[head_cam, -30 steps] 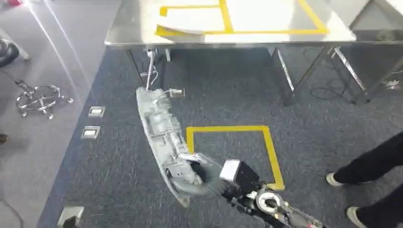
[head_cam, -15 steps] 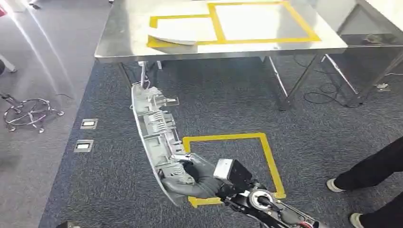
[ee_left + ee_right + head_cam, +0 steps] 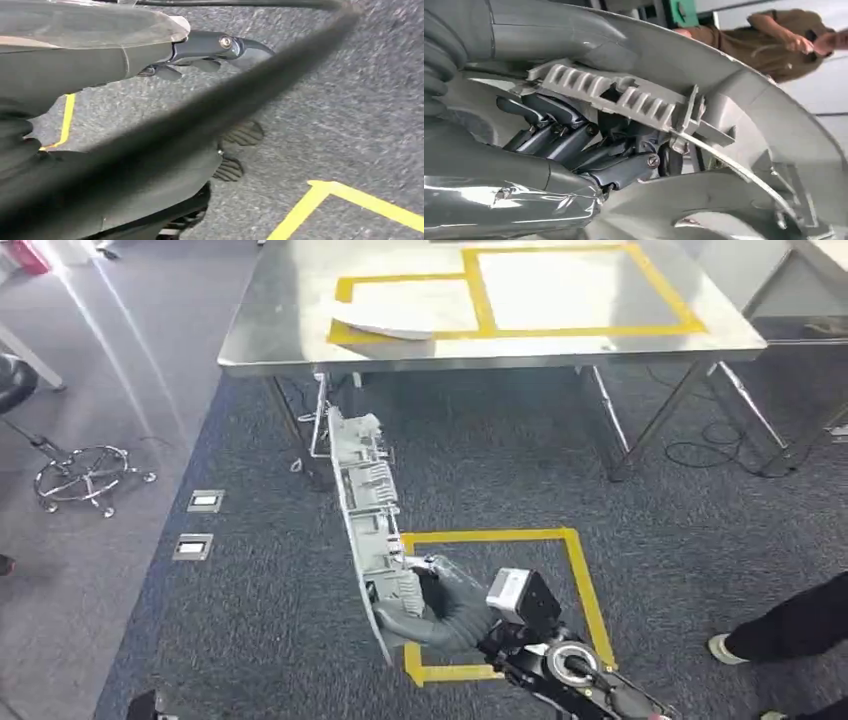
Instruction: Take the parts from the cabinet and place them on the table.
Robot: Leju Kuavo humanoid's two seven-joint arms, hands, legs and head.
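The fingers [image 3: 569, 132] of the right hand [image 3: 440, 605] are clamped round the near end of the long grey part [image 3: 368, 510], whose long axis points ahead at the table [image 3: 290, 335]. The left hand [image 3: 200, 50] hangs low over the carpet, its fingers loosely apart, nothing held. No writing can be read.

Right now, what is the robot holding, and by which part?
The right hand grips the long grey plastic part at its near end, fingers curled into its ribbed inner side.

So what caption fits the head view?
Right hand carries a long grey part toward the steel table.
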